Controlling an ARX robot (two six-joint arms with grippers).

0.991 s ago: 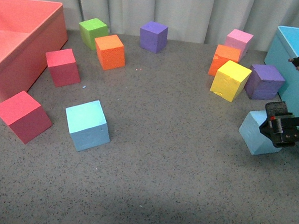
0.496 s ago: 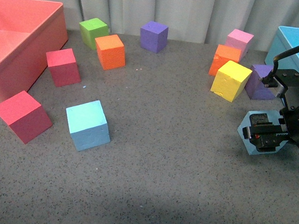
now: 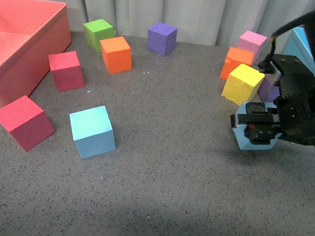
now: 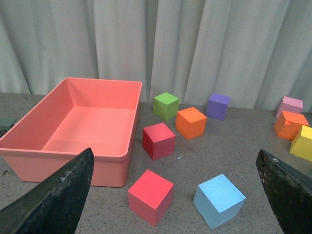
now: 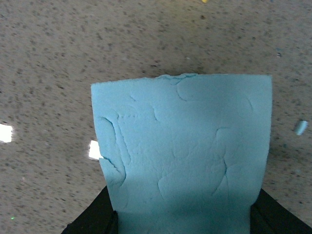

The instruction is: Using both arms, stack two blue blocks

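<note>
The right gripper [image 3: 256, 129] is clamped on 1 blue block [image 3: 240, 140], its black jaws pressed against 2 opposite faces. The right wrist view shows the dented foam face of this blue block [image 5: 183, 146] filling the gap between the fingers [image 5: 90, 222], with the speckled grey table [image 5: 146, 39] beyond it. In the front view the block sits tilted on the right side of the table [image 3: 168, 204], just in front of the yellow cube [image 3: 243, 83]. Whether it touches the surface I cannot tell. The right arm [image 3: 302, 105] rises behind it and covers part of the turquoise bin [image 3: 298, 41].

The other blue block [image 3: 92, 131] rests flat on the table left of centre, well apart from the gripped one and near a red cube [image 3: 23, 121]. The left wrist view shows this other blue block [image 4: 219, 201] just beside the same red cube [image 4: 151, 196], with the pink bin [image 4: 73, 165] to one side. The left gripper [image 4: 173, 161] has its jaws spread wide and grips nothing, its 2 fingers [image 4: 58, 195] standing at either edge of that picture, short of the block
</note>
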